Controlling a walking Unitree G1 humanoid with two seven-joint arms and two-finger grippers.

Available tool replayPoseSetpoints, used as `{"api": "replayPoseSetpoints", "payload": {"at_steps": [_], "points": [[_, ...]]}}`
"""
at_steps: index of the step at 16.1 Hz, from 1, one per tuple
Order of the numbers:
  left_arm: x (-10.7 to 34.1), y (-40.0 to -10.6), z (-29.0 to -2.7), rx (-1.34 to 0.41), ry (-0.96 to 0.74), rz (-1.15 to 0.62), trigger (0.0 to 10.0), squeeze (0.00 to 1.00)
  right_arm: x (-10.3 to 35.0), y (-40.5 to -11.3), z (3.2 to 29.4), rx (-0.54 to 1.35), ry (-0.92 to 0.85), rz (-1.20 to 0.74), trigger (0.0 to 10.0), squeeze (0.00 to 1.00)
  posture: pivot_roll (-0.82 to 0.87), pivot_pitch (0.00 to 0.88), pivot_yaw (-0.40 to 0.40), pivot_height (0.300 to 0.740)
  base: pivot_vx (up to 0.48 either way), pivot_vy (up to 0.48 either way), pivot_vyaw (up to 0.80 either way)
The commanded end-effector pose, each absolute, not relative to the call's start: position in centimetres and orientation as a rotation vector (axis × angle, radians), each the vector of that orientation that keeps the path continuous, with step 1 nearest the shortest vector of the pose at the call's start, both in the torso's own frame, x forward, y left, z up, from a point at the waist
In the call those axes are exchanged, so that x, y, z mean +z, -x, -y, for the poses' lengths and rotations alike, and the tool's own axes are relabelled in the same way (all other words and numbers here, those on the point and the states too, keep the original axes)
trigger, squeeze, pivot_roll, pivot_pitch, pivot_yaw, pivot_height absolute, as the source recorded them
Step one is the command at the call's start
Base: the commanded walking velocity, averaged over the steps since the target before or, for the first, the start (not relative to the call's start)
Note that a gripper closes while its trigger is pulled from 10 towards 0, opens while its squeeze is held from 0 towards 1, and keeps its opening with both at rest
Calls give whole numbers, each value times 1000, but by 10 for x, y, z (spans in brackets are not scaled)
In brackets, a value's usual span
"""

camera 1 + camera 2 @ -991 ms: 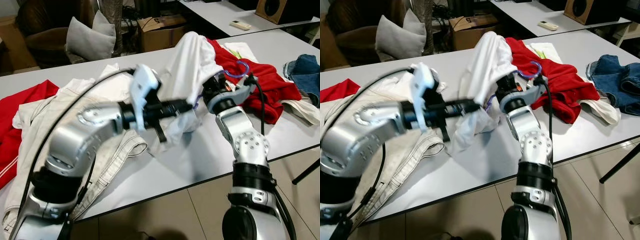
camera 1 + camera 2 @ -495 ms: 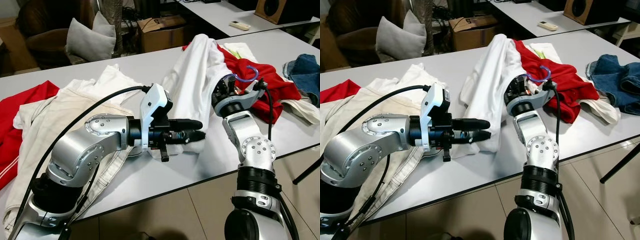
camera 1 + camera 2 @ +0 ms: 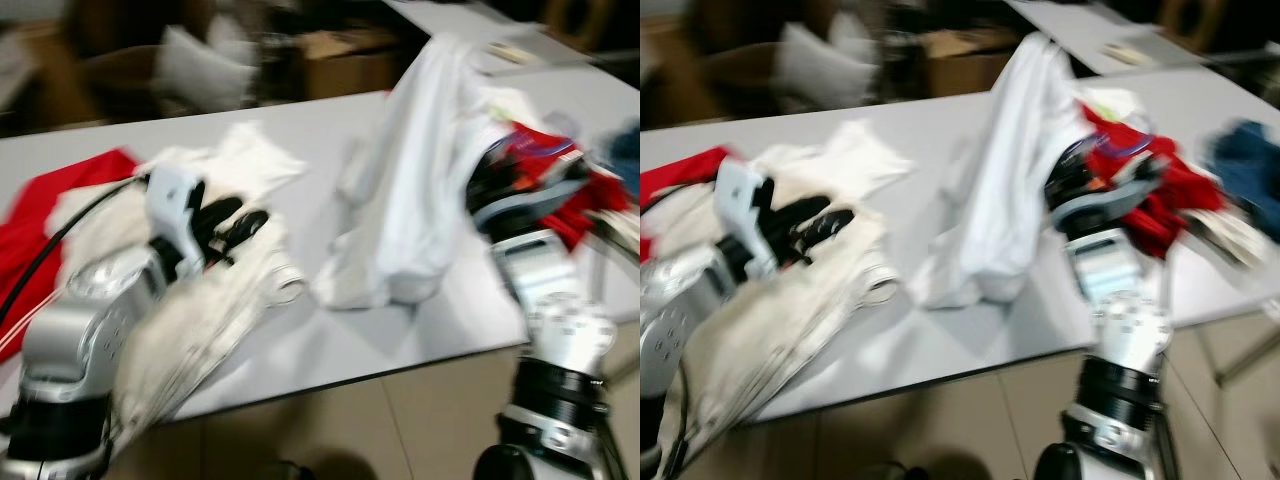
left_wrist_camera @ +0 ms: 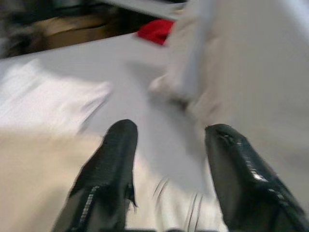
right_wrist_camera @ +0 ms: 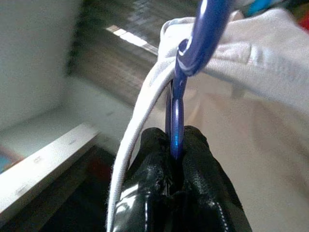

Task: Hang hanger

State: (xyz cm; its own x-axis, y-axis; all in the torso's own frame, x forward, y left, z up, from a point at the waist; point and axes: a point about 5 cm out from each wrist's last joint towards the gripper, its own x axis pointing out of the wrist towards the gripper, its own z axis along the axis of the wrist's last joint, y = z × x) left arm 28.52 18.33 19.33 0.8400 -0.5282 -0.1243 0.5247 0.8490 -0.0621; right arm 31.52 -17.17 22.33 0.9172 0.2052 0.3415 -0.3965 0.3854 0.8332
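Blurred grey table (image 3: 330, 150) carries heaped clothes. Beside the red garment (image 3: 1160, 190), the right gripper (image 5: 175, 145) pinches a blue hanger (image 5: 193, 48) inside the raised white shirt (image 3: 420, 180); the left gripper (image 4: 169, 159) is spread over cream clothing (image 3: 200, 320).

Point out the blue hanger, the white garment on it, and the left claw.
blue hanger (image 5: 176, 118), right wrist view, on its neck above the fingers.
white garment (image 3: 425, 165), left eye view, on its hanging front.
left claw (image 4: 169, 159), left wrist view, between its fingertips.

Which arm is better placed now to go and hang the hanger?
Probably the right: the right gripper is already shut on the blue hanger carrying the white garment. The left gripper is open, over other clothes.
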Motion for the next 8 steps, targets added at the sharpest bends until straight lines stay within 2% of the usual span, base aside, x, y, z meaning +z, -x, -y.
{"api": "replayPoseSetpoints", "payload": {"at_steps": [1, 3, 8], "points": [[196, -279, -184, -517, 55, -117, 10000, 0, 234, -304, 168, 471, -1097, 222, 10000, 0, 83, 0, 55, 740, 0, 0, 788], [181, -266, -186, -418, 149, -123, 10000, 0, 241, -290, 173, 486, -1091, 241, 10000, 0, 70, 0, 55, 740, 0, 0, 781], [168, -261, -170, -369, 16, -91, 10000, 0, 222, -284, 179, 389, -1018, 145, 10000, 0, 69, 0, 38, 740, 0, 0, 781]]}}
